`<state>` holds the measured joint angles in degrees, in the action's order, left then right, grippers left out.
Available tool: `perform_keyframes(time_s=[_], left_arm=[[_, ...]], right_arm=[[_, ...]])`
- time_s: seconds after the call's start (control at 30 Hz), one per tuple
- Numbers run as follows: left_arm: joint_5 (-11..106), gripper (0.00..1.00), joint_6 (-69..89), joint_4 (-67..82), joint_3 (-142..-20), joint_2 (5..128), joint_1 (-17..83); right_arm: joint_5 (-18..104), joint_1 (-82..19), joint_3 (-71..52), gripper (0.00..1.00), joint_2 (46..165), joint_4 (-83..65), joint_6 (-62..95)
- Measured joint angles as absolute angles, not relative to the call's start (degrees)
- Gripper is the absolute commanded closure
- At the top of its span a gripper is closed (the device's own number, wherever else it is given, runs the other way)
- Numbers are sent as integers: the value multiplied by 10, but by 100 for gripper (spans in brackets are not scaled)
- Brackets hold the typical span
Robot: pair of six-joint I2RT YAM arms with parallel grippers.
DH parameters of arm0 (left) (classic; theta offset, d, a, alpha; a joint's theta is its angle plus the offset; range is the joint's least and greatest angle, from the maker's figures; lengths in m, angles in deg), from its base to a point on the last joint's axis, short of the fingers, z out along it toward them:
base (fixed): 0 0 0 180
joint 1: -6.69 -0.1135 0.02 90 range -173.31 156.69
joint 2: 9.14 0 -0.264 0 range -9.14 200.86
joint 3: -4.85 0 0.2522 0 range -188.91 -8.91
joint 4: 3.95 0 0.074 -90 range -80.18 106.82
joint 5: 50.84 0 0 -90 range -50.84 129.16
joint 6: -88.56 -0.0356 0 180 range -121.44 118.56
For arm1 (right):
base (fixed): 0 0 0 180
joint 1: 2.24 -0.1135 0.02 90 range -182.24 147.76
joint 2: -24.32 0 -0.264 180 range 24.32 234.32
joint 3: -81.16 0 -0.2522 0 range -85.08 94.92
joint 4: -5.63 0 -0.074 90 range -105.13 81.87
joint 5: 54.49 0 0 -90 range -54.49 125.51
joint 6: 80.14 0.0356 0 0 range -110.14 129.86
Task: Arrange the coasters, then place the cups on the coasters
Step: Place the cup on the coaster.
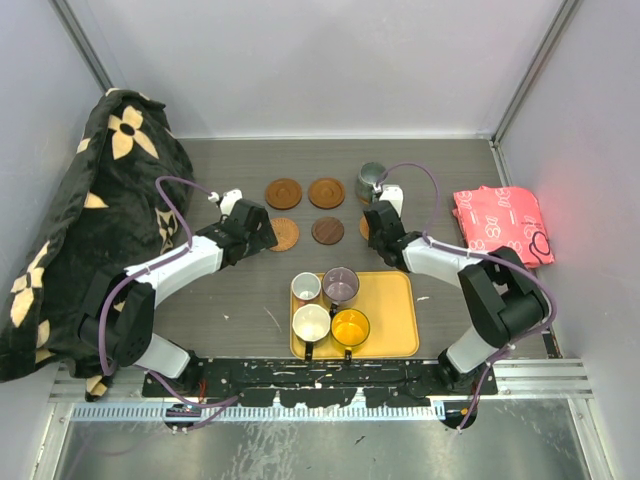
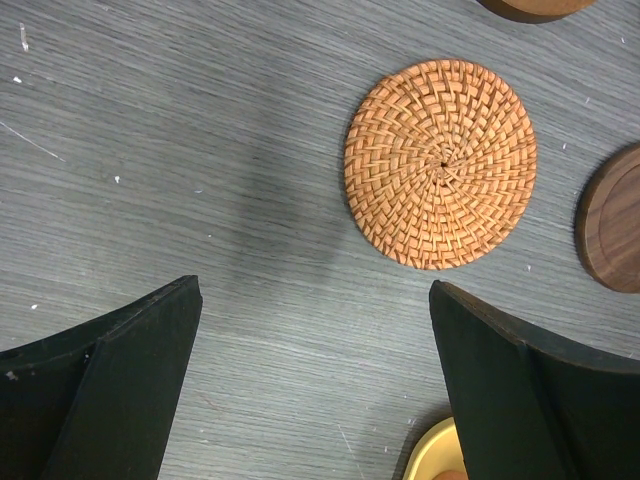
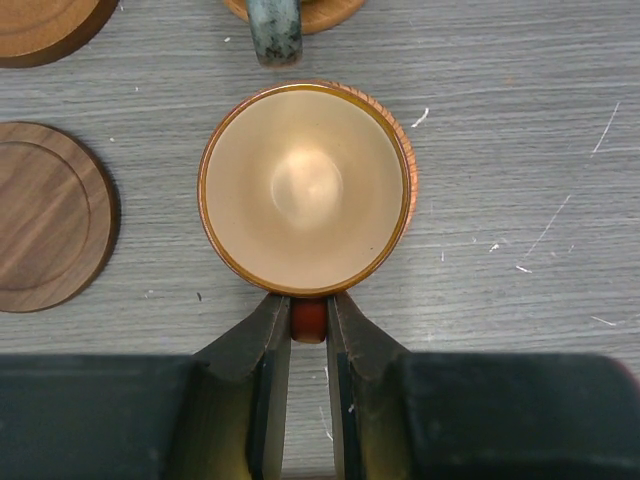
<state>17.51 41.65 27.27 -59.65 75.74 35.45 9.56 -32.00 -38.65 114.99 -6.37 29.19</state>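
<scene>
My right gripper [image 3: 309,300] is shut on the handle of the small brown cup [image 3: 305,185]. The cup stands upright over an orange-brown coaster whose edge [image 3: 411,165] shows at its right. The grey-green cup [image 1: 372,178] sits on a coaster [image 3: 335,10] just beyond. A dark coaster [image 3: 50,215] lies to the left. My left gripper [image 2: 315,295] is open above bare table, near the woven coaster [image 2: 440,165]. Two more coasters [image 1: 283,192] [image 1: 326,192] lie in the back row. The white [image 1: 306,287], purple-grey [image 1: 340,285], cream [image 1: 311,323] and orange-yellow [image 1: 350,327] cups stand on the tray.
The square yellow tray [image 1: 392,320] lies at the near middle, its corner [image 2: 440,455] beside my left gripper's right finger. A black flowered cloth [image 1: 90,220] is heaped along the left side. A red patterned cloth [image 1: 500,222] lies at the right.
</scene>
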Motion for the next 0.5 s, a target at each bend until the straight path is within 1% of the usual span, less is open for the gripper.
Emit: perform_keyframes(time_s=[0.5], left_arm=[[176, 2, 417, 272, -596, 758, 354]], right_arm=[[100, -317, -382, 99, 1170, -53, 293]])
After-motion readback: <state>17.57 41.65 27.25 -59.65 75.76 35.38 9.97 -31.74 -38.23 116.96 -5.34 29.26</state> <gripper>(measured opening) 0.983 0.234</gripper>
